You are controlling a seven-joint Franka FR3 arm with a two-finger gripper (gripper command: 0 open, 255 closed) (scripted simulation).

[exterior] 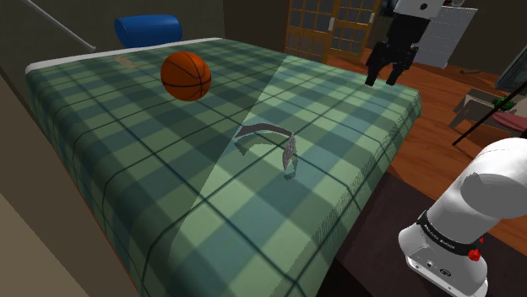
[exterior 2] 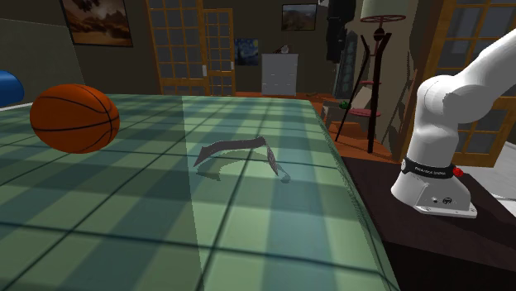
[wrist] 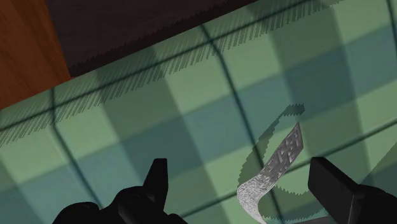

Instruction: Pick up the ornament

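The ornament (exterior: pixel 272 138) is a thin, curved grey-silver strip lying on the green plaid bed (exterior: pixel 127 160), near the bed's middle. In the second exterior view the ornament (exterior 2: pixel 240 150) arches a little above the cover. My black gripper (exterior: pixel 386 71) hangs high above the bed's far right part, well up and to the right of the ornament in the shoulder view, open and holding nothing. In the wrist view the ornament (wrist: pixel 273 170) lies far below, between the two spread fingers (wrist: pixel 156 181), nearer the other finger.
An orange basketball (exterior: pixel 186 75) rests on the bed beyond the ornament, and a blue roll (exterior: pixel 148 30) lies at the far end. The bed's edge (exterior: pixel 384 169) drops to a wooden floor. A coat stand (exterior 2: pixel 372 74) is beside the bed.
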